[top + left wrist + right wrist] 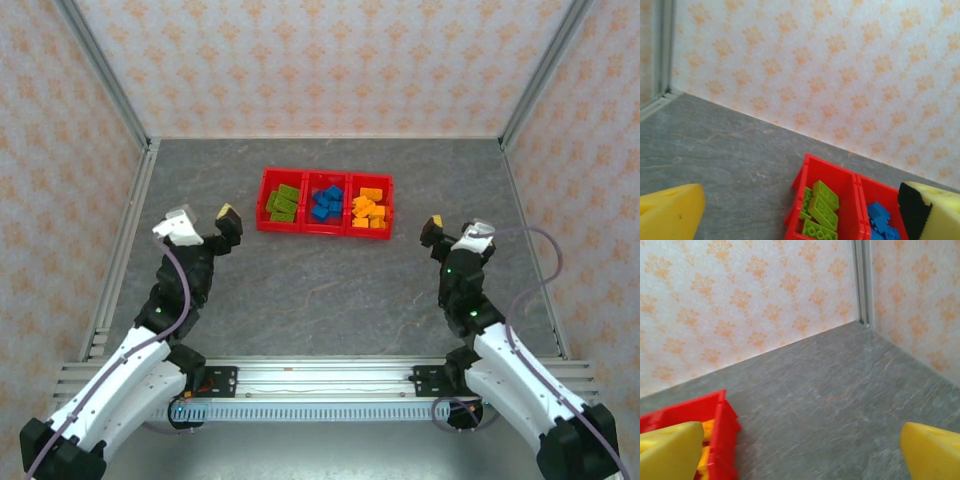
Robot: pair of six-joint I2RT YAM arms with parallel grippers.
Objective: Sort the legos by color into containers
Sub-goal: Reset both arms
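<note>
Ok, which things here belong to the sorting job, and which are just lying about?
Job:
tray
green legos
blue legos
orange legos
left pincer, open
right pincer, open

Just there:
table
walls
frame

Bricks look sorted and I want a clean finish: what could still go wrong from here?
The left hand and right hand, both wide open, sit off the red tray's two ends; a low inward sweep might clip its rim and slide it. The orange bricks lie jumbled, so a jolt could toss one among the blue bricks.
</note>
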